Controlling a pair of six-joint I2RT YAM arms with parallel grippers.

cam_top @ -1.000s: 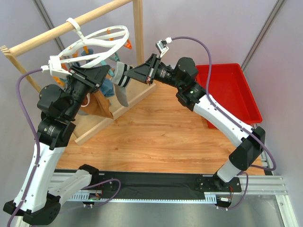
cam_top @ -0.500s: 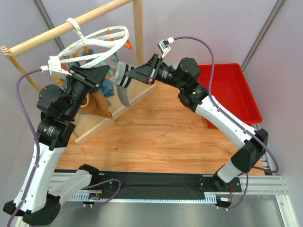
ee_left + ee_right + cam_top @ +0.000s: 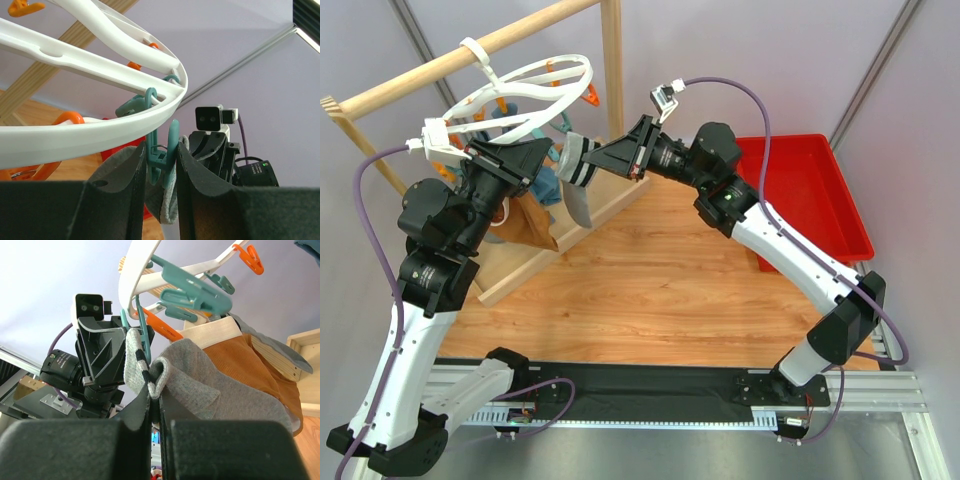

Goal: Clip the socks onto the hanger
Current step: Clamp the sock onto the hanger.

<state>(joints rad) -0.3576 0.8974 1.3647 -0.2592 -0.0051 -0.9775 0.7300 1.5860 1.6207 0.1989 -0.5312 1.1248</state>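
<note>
While the left gripper (image 3: 160, 160) presses its two black fingers narrowly against the handles of a teal clip (image 3: 172, 137) hanging from the white drying ring (image 3: 100, 131), the right gripper (image 3: 155, 390) faces it from directly ahead. The right gripper's fingers are closed tight on a fold of a light grey ankle sock (image 3: 200, 375). The squeeze looks meant to spread the clip's mouth so that fabric can slide in. The pinch sits close behind the striped cuff (image 3: 141, 357), probably so that this edge stands up stiffly beyond the fingertips. From the right wrist, the cuff lies just beside the clip's teal prongs, above the fingertips, and the toe end droops down and away to that hand's outer side. I cannot tell whether the cuff is already between the clip's jaws or only alongside them. A brown garment with a cream band hangs past the sock. The other sock of the pair is not clearly in view. The next move will likely be a small push of the cuff into the clip before the left fingers let go.
</note>
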